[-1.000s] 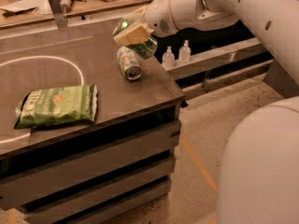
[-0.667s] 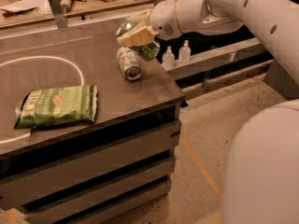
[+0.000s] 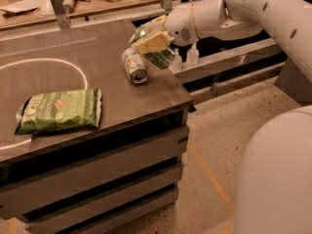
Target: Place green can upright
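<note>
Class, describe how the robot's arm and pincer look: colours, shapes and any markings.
The arm is smooth, white and rounded, with thick tubular segments, small dark dots along one link and a thin yellowish ring by the wrist. The pincer, over the table's far right edge, has blocky cream fingers.

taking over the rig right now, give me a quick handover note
Gripper: shut on the green can, holding it tilted in the air by the right edge of the table.
Other things: a pale can lies on its side on the table just left of the gripper; a chip bag lies flat near the front left.
Done: green can is grasped and off the table.
Left: turn it upright, set it down on bare tabletop away from the pale can, and let go.
</note>
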`<action>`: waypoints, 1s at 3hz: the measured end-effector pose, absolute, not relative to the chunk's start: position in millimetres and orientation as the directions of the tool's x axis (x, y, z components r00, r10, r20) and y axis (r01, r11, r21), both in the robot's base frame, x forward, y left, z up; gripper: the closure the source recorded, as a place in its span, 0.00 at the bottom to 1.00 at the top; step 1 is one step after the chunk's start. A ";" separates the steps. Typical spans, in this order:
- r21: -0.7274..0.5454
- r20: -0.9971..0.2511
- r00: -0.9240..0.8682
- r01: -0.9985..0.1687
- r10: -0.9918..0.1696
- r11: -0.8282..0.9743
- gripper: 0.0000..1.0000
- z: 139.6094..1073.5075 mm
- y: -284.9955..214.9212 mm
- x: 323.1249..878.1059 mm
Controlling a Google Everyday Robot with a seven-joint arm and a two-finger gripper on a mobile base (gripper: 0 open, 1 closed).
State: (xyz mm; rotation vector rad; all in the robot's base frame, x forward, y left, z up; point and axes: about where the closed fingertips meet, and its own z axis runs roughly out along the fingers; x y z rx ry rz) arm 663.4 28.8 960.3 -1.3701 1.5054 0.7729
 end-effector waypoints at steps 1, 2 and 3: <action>-0.132 -0.919 0.052 -0.975 -0.391 0.180 1.00 960.3 28.9 663.4; -0.115 -0.954 0.055 -0.975 -0.295 0.189 1.00 961.8 28.0 661.3; -0.087 -0.982 0.049 -0.975 -0.184 0.203 1.00 966.1 15.9 652.2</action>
